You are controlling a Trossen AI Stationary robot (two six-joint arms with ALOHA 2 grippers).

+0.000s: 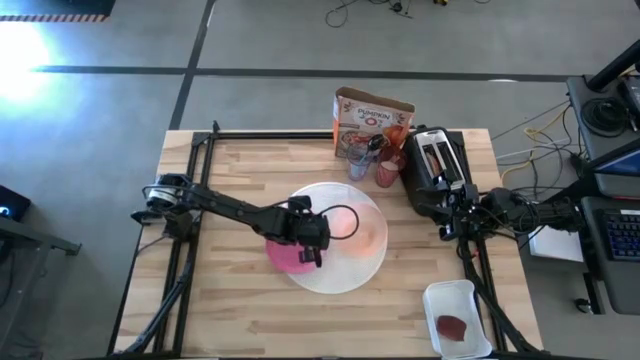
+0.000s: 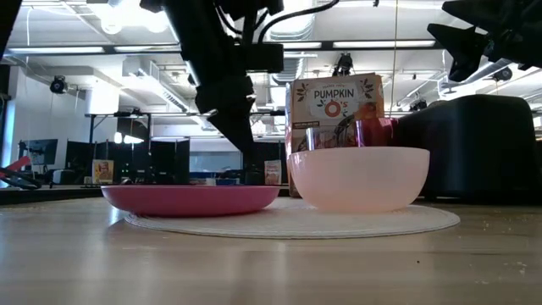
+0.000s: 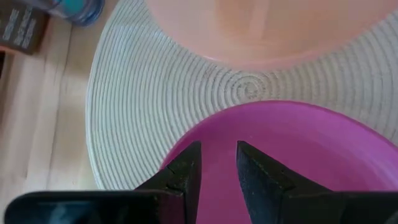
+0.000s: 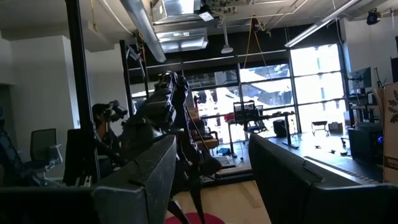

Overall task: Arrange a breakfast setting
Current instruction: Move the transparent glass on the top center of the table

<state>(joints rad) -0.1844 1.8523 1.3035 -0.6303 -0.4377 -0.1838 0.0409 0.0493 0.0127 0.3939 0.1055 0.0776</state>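
Note:
A large white round mat (image 1: 335,270) lies at the table's middle. A magenta plate (image 1: 285,257) rests on the mat's left part, and a peach bowl (image 1: 362,232) stands on its right part. My left gripper (image 3: 217,155) points down just above the plate (image 3: 298,162), near the plate's edge toward the bowl (image 3: 261,31). Its fingers are a small gap apart and empty. An orange cereal box (image 1: 370,118) stands at the far edge, with a small clear glass (image 1: 358,163) and a translucent pink cup (image 1: 388,173) in front of it. My right gripper (image 4: 211,174) is open and empty at the right.
A black toaster (image 1: 437,165) stands at the far right, just beyond my right gripper (image 1: 450,220). A white tray (image 1: 458,318) holding something red sits at the near right corner. Bare wood shows along the near edge and at the left.

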